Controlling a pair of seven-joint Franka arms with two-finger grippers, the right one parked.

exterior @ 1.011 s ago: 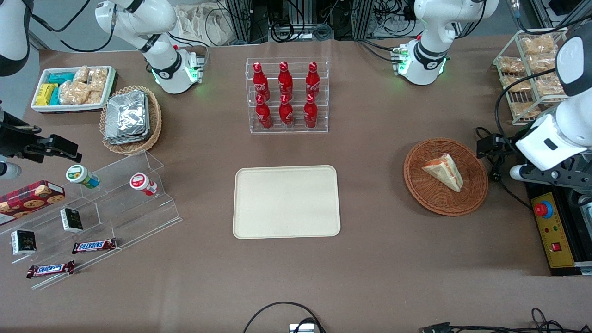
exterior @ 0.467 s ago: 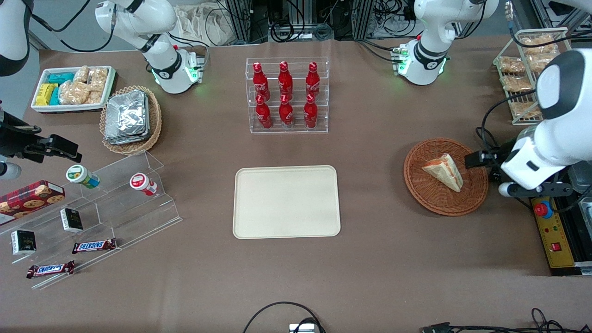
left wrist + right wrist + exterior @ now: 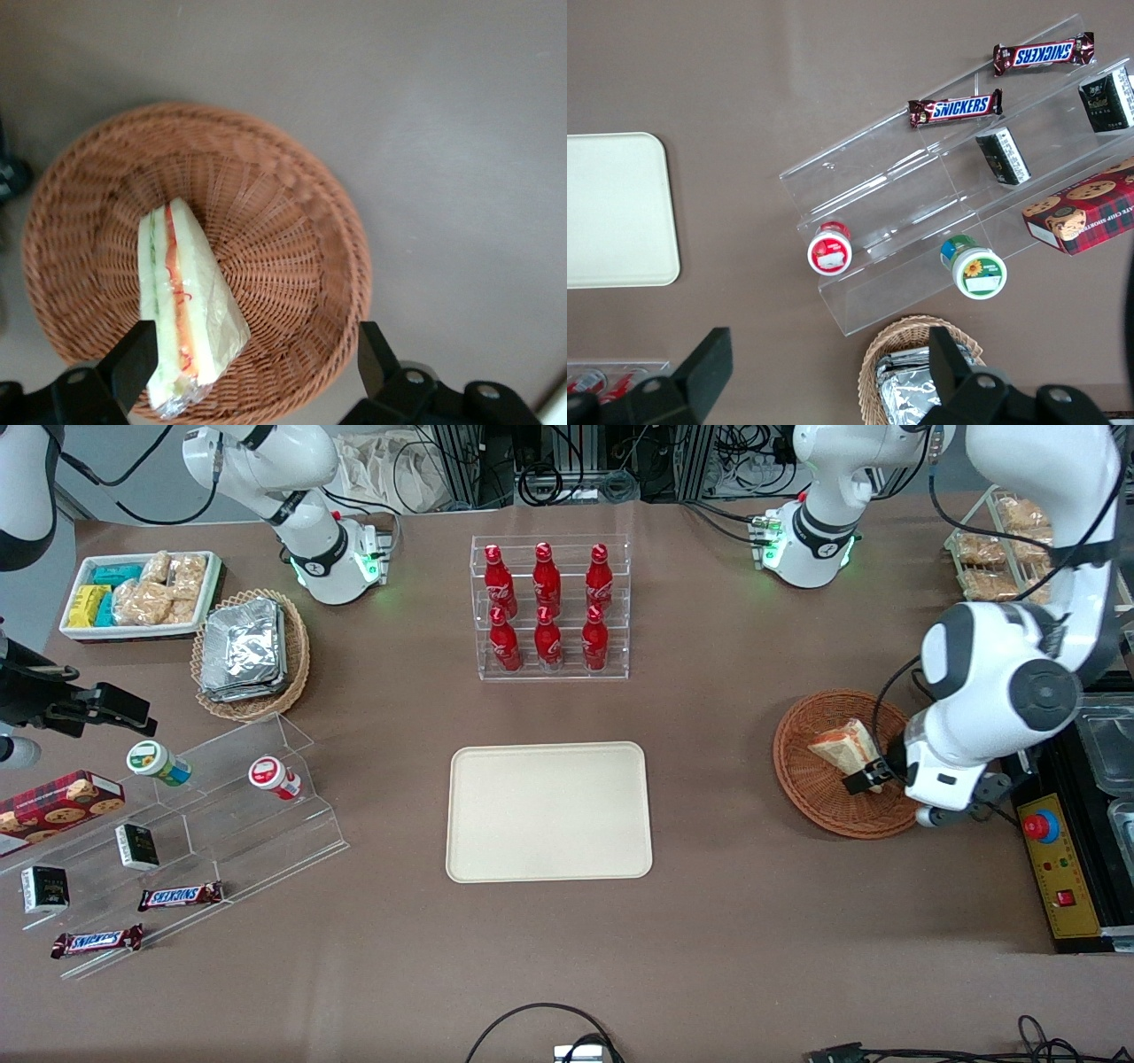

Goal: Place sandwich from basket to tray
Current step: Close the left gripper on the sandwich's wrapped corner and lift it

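Basically nothing moved yet: sandwich [image 3: 184, 303] lies in the basket [image 3: 813, 794], tray [image 3: 548, 812] bare, well apart toward the table's middle. Gripper [image 3: 252, 363] hovers over the basket, fingers spread wide, holding nothing, one fingertip [image 3: 137, 356] beside the wedge. Grasp, lift, carry and release all remain. Sandwich: pale bread wedge, clear-wrapped, on its side, orange-red and green filling edge showing.

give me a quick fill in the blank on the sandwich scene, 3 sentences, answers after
1. The sandwich lies in the round wicker ____.
2. The left arm's tool hangs over the basket with its fingers ____, gripping nothing.
3. The beige tray holds ____ items.

Missing words: basket; open; no
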